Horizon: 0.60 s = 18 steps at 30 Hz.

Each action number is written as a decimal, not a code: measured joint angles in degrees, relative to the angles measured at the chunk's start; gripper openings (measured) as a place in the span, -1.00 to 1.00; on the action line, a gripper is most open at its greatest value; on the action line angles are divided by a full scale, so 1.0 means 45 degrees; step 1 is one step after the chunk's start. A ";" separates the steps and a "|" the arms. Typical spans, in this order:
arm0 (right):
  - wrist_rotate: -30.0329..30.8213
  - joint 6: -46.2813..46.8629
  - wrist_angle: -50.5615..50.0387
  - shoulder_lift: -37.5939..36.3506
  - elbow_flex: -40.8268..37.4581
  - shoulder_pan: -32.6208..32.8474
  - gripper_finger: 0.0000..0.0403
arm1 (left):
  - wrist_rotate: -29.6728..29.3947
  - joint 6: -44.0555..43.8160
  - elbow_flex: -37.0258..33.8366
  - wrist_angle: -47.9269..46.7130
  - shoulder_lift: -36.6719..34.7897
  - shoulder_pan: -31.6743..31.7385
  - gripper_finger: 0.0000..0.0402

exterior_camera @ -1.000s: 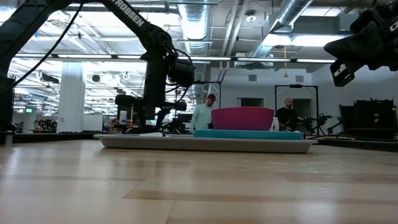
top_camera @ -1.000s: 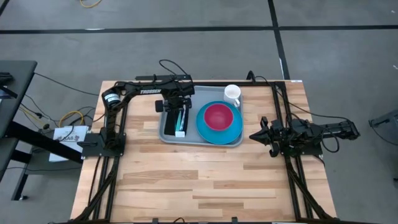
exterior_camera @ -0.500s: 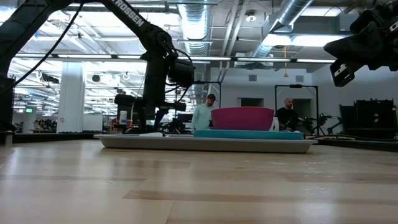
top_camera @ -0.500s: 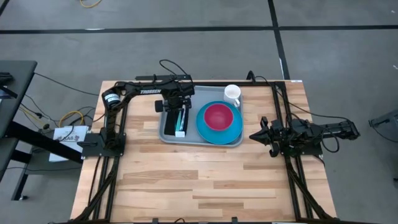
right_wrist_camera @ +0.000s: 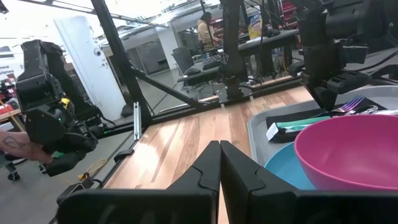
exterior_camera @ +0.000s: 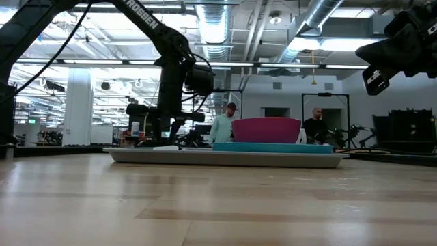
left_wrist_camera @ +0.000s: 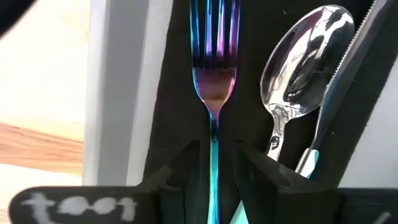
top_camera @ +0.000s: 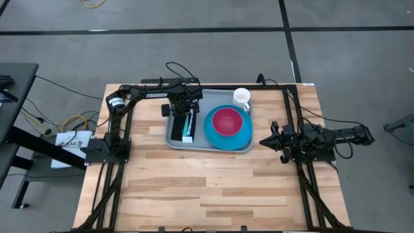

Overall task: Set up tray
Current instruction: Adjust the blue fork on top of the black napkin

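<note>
The grey-blue tray (top_camera: 173, 140) lies flat on the table's far middle. On its left part a black napkin (left_wrist_camera: 174, 93) carries an iridescent fork (left_wrist_camera: 213, 74), a spoon (left_wrist_camera: 298, 68) and a knife (left_wrist_camera: 336, 112), side by side. My left gripper (left_wrist_camera: 214, 162) points straight down over them (top_camera: 186, 116), open by a narrow gap. Its fingers stand on either side of the fork's handle (left_wrist_camera: 213, 134) with dark gaps showing between. My right gripper (right_wrist_camera: 219, 162) waits shut at the table's right (top_camera: 265, 141), clear of the tray.
On the tray's right part lies a bright-blue plate (top_camera: 242, 137) with a magenta bowl (top_camera: 228, 120) in it. A white mug (top_camera: 241, 98) stands at the tray's far right corner. Bare wood spreads toward the near edge. People move in the room behind the table.
</note>
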 joint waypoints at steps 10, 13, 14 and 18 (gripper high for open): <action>0.0000 0.0003 -0.0001 0.0001 0.0003 0.0003 -1.00 | 0.0184 -0.0363 -0.0979 0.0377 -0.0005 -0.0387 -0.59; 0.0000 -0.0002 -0.0003 0.0005 -0.0002 0.0003 -1.00 | 0.0199 -0.0363 -0.0986 0.0515 -0.0005 -0.0432 -0.59; 0.0000 0.0002 0.0000 0.0005 0.0002 0.0003 -1.00 | 0.0202 -0.0362 -0.0989 0.0597 -0.0005 -0.0432 -0.59; 0.0000 0.0001 -0.0005 0.0005 -0.0001 0.0003 -1.00 | 0.0202 -0.0357 -0.0993 0.0724 -0.0005 -0.0437 -0.59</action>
